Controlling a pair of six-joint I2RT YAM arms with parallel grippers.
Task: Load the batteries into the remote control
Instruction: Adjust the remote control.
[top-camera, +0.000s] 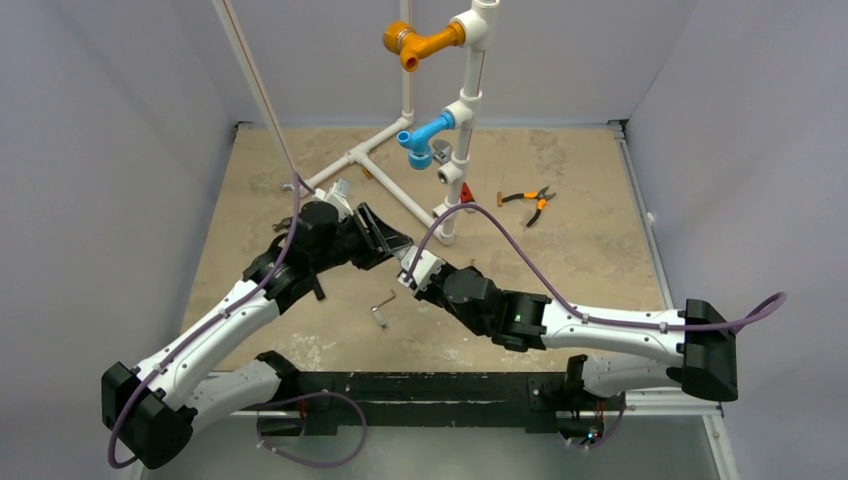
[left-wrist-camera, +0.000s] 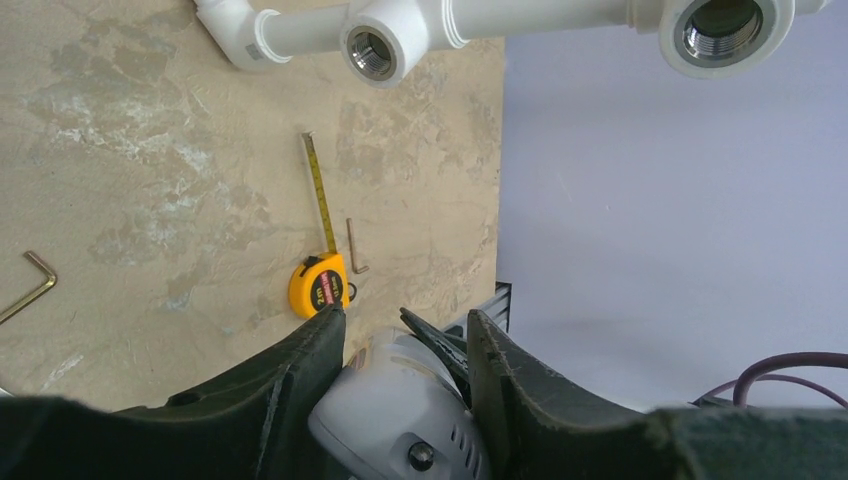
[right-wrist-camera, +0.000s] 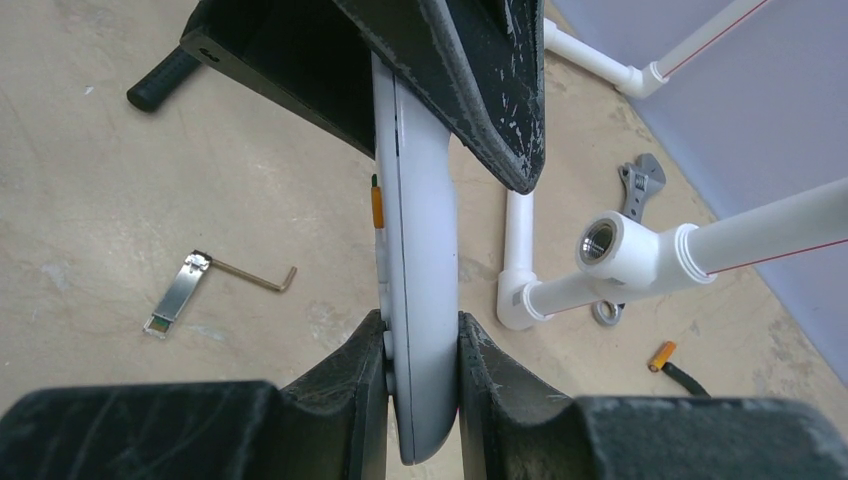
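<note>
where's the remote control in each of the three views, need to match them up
right wrist: centre, the remote control stands edge-on, gripped at both ends.
top external: just left of centre, mostly hidden where the left end effector meets the right end effector.
left wrist: bottom centre; the white rounded shape appears to be it.
shared landmark: the white pipe frame, in all three views.

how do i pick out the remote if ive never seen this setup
Find the white pipe frame at the back of the table; in front of it the left claw and right claw meet. The remote is the slim white slab pinched between them, flat where the frame is tubular, with an orange button on its side.
</note>
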